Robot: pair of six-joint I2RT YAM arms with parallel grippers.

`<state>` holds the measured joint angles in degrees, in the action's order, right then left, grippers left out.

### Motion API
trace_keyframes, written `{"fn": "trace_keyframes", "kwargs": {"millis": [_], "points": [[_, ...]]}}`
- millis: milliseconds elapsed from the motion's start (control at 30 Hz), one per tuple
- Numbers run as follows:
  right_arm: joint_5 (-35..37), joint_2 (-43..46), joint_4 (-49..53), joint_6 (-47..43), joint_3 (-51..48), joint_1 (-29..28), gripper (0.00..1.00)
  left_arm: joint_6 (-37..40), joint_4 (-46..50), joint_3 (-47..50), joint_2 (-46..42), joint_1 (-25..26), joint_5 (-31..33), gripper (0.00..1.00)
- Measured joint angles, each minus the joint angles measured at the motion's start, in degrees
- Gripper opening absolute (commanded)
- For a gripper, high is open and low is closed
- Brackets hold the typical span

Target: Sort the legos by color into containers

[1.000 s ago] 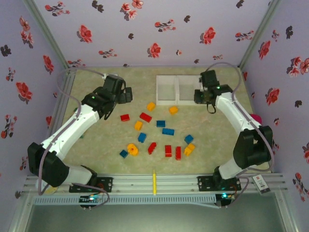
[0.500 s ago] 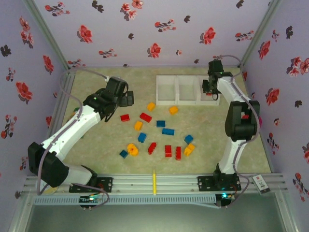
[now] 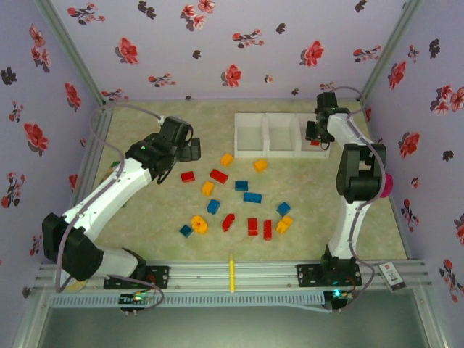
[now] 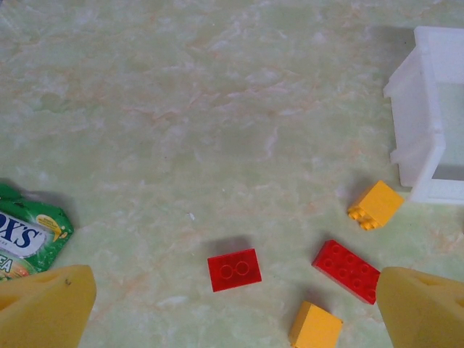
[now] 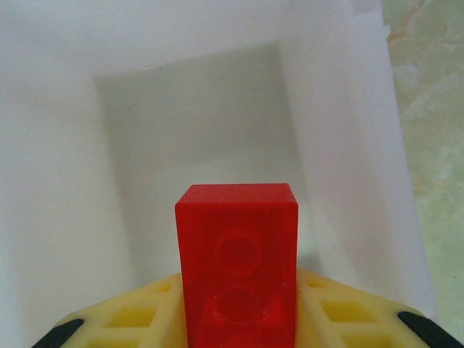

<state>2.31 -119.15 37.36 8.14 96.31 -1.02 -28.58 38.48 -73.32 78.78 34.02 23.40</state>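
Observation:
My right gripper [image 5: 237, 319] is opening around a red lego [image 5: 237, 254] that stands up between its yellow fingers, inside the rightmost white compartment [image 5: 188, 109]. From above, that gripper [image 3: 317, 136] hangs over the right end of the row of white containers [image 3: 267, 135]. My left gripper [image 4: 234, 312] is open, its yellow fingertips [image 4: 43, 308] wide apart above a small red brick [image 4: 234, 269]. A longer red brick [image 4: 346, 270] and two yellow bricks [image 4: 375, 204] lie to its right. In the top view the left gripper [image 3: 190, 150] hovers high above that small red brick [image 3: 188, 176].
Several red, yellow and blue bricks lie scattered mid-table, among them a blue one [image 3: 252, 196] and a yellow one [image 3: 199, 223]. A green candy packet [image 4: 25, 239] lies at the left. The container's corner [image 4: 424, 109] stands to the right of the left gripper.
The right arm has swung back and to the right, carrying the red lego from the front of the containers into the rightmost compartment. The left gripper barely moved.

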Motion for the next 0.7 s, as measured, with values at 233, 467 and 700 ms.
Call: {"fn": "trace_keyframes", "kwargs": {"millis": [233,467,700], "points": [[-0.6,-0.4,0.0,0.4,1.2,0.0,0.46,0.0,0.4,0.0,0.0,0.0,0.0,1.0],[-1.0,-0.4,0.2,0.5,1.9,0.0,0.41,0.0,0.4,0.0,0.0,0.2,0.0,1.0],[-1.5,10.7,-0.3,0.7,-7.7,-2.0,0.41,-0.3,0.7,0.0,0.0,1.3,0.0,1.0]]}}
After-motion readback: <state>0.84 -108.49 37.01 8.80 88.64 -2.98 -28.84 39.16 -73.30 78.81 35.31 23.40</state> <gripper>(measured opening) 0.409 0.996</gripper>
